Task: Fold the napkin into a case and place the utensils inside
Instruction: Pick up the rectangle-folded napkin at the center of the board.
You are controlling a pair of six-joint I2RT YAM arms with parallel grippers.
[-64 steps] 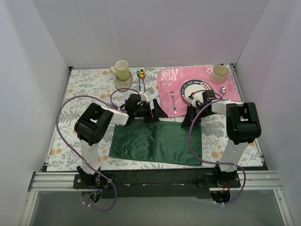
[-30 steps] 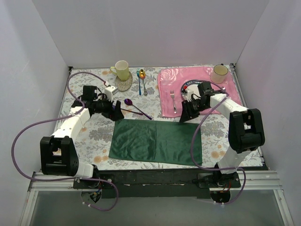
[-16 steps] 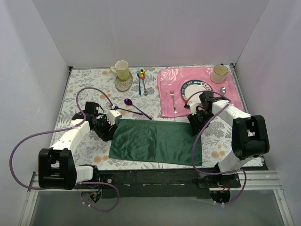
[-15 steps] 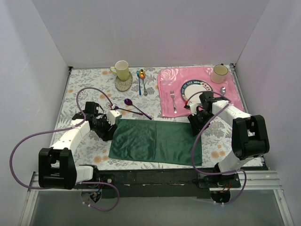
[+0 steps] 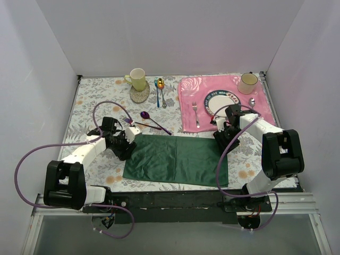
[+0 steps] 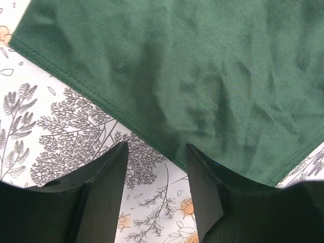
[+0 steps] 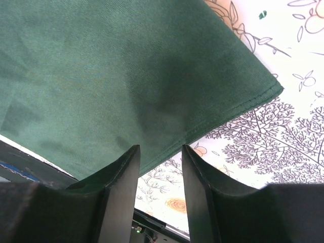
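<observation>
Napkin (image 5: 175, 161) flat at the near middle of the table (image 5: 90, 101), both jaws parted, holding nothing.
It looks soft and limp, so pinch the hemmed side edges: your left gripper (image 6: 156, 152) and right gripper (image 7: 161, 152) straddle them. Beyond, the purple spoon (image 5: 154, 121) lies just past the far hem, the pink placemat (image 5: 192, 90) near the right corner; folding toward you looks clearest.

Both arms reach out low: left pincer (image 5: 126, 144) aims toward the right, right pincer (image 5: 219, 136) toward the left, jaws parted on both.
</observation>
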